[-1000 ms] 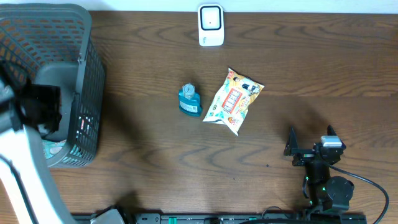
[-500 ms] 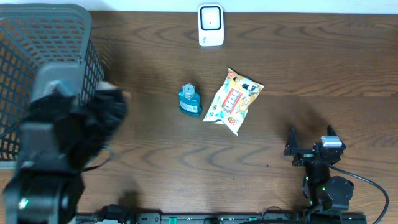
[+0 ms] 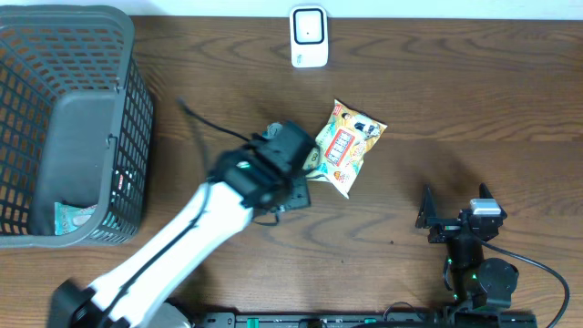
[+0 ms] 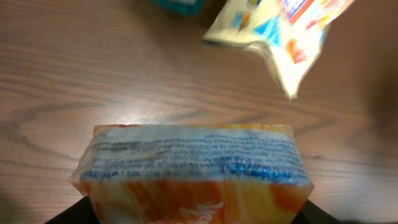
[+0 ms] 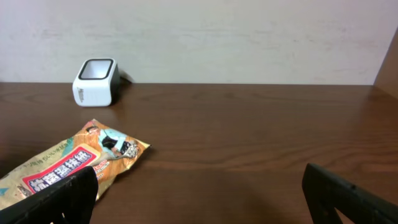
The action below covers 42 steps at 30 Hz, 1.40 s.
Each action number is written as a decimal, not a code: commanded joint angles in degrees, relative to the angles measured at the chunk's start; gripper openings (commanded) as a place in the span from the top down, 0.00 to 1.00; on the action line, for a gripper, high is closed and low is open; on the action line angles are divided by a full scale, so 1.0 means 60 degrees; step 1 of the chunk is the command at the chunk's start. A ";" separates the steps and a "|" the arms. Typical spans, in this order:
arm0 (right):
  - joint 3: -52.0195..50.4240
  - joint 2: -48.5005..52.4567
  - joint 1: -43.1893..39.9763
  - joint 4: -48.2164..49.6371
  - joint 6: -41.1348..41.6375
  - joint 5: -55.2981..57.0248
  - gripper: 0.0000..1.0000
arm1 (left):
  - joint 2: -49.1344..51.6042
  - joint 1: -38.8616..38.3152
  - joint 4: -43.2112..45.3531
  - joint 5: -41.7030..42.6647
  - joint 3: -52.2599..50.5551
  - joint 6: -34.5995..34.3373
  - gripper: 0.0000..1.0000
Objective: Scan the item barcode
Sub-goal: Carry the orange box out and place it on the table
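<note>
My left gripper (image 4: 193,213) is shut on an orange packet (image 4: 193,168), whose clear sealed edge carries blue print and points away from the camera. From overhead, the left gripper (image 3: 284,171) hangs over the table's middle, and it hides the packet. Just past it lie a yellow snack bag (image 3: 344,146) (image 4: 283,31) and a teal bottle (image 4: 180,5). The white barcode scanner (image 3: 309,36) (image 5: 95,82) stands at the far edge. My right gripper (image 3: 455,211) (image 5: 199,199) rests open near the front right, with nothing between its fingers.
A dark mesh basket (image 3: 127,109) stands at the left, with one packet (image 3: 73,217) in its bottom. The snack bag (image 5: 68,163) lies left of the right gripper. Bare wood lies between the scanner and the bag.
The left arm has swung out of the basket and rightward to the table's middle, carrying the orange packet. It now covers the teal bottle from overhead. The right arm has not moved.
</note>
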 commanded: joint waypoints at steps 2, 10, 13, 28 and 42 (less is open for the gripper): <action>-0.0007 -0.0051 0.0040 -0.0029 -0.0138 -0.0004 0.01 | 0.1373 -0.0754 0.0408 -0.0947 0.0022 0.0288 0.43; -0.0007 -0.0051 0.0040 -0.0029 -0.0138 -0.0004 0.01 | 0.2994 -0.1177 0.1242 -0.0994 0.0025 0.0484 0.41; -0.0007 -0.0051 0.0040 -0.0029 -0.0138 -0.0004 0.01 | 0.2867 -0.1180 0.1195 -0.0739 0.0135 0.0794 0.19; -0.0007 -0.0051 0.0040 -0.0029 -0.0138 -0.0004 0.01 | 0.0685 -0.0561 -0.3738 -0.3173 0.5916 0.1978 0.02; -0.0007 -0.0051 0.0040 -0.0029 -0.0138 -0.0004 0.01 | -0.1144 0.7512 -0.4350 -0.3920 0.7078 0.0648 0.02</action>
